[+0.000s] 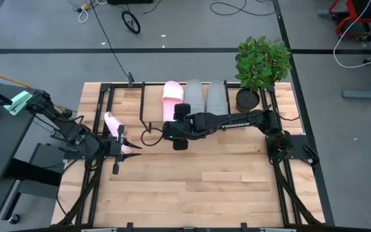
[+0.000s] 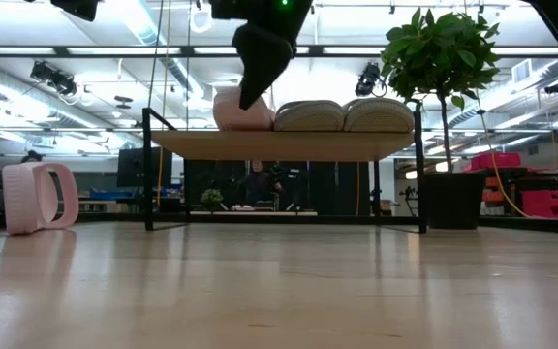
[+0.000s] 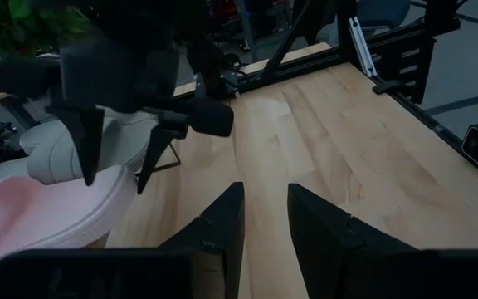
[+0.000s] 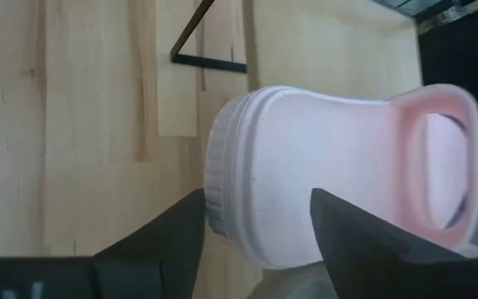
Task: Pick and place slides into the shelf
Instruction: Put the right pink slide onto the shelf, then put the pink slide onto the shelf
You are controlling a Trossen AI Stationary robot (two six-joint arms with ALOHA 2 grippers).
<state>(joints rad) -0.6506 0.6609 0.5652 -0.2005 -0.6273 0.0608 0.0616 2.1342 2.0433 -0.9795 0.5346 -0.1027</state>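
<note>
The shelf stands at the table's far middle. On its board lie one pale pink slide and two grey slides, side by side. My right gripper is open and points down over the near, heel end of that pink slide, one finger on each side. The second pink slide stands on its side edge on the table, left of the shelf. My left gripper is open and empty, high over the table just near of it. My right gripper's open fingers straddle the heel end of the pink slide on the shelf from above. In the low view a fingertip comes down to the slide's top. I cannot tell whether it touches. The slide lies flat on the board.
A potted plant stands at the shelf's right end. A black cable hangs from my right gripper near the shelf's left legs. The near half of the wooden tabletop is bare. A person sits in the room behind.
</note>
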